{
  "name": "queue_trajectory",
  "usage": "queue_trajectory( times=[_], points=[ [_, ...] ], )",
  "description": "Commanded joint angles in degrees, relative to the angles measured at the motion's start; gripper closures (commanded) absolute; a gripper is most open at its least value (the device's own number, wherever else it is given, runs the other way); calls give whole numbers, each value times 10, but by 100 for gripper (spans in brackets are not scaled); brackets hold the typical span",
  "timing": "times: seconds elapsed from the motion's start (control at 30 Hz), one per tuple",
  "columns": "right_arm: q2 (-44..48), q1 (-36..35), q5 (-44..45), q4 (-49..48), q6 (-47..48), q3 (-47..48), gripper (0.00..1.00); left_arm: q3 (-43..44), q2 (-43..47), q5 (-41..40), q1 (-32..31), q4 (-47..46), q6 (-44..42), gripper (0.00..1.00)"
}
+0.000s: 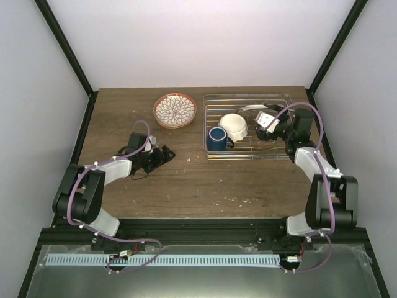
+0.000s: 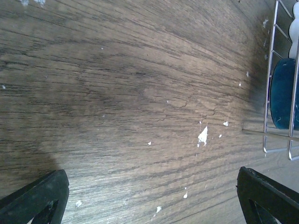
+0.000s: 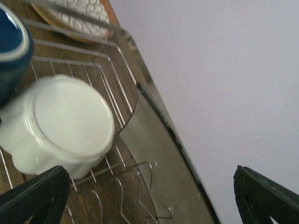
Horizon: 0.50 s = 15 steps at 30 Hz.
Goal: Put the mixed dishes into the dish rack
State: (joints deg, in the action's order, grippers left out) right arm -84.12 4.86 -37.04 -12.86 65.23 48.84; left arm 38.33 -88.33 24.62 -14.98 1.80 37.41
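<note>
white bowl [image 1: 234,126], blue mug [image 1: 216,137] in rack [image 1: 248,153]; patterned plate [image 1: 175,110] beside

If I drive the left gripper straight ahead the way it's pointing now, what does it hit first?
Most likely the bare table: the open left gripper angles down at wood, nothing between. The dish rack and dark blue mug lie off to one side, though depth is unclear.

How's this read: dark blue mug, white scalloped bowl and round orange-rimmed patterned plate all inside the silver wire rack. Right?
Wrong: the round orange-rimmed patterned plate sits on the wooden table left of the silver wire rack, per the top external view. The dark blue mug and white scalloped bowl are inside it.
</note>
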Motion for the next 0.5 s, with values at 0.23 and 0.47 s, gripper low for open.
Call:
queue_trajectory(
  times=[0.23,0.47],
  points=[
    [225,-83,101,-49,-227,-45,0,-41,62,14,2,-14,-4,0],
    [284,-131,197,145,-515,37,0,-1,106,-8,3,43,-37,0]
  ],
)
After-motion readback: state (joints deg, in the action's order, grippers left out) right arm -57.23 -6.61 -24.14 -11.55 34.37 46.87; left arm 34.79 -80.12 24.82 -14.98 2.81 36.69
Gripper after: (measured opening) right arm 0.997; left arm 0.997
